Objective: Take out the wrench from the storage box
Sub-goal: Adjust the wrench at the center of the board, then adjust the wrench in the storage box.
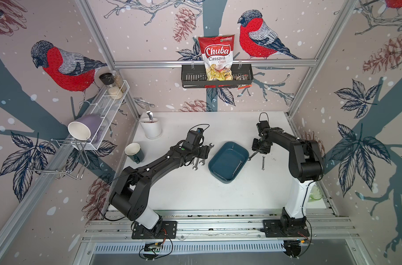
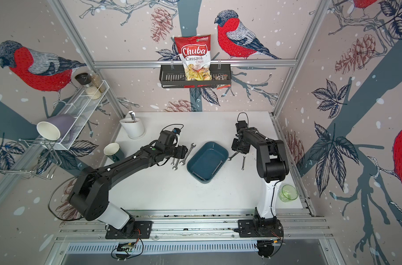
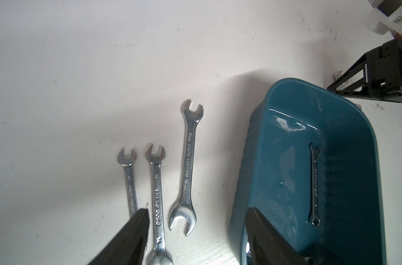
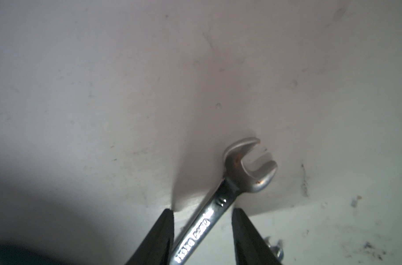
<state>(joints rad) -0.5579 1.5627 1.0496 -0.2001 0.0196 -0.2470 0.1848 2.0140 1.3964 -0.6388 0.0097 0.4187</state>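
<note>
Note storage box [image 1: 225, 160] mid-tabletop [image 1: 195, 195], w/ one slim wrench [image 3: 314, 183] lying flat inside, along a long wall. Right pincer [image 4: 202, 210] open: fingers either side of second wrench [image 4: 248, 165] on tabletop beside box, not touching it. Left pincer [image 3: 197, 210] open wide over three wrenches [image 3: 156, 183], opp. side of box.

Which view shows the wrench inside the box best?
The left wrist view: the wrench lies close and unobstructed on the box floor, lettering visible. In both top views the wrench is a thin sliver. The right wrist view misses it.
</note>
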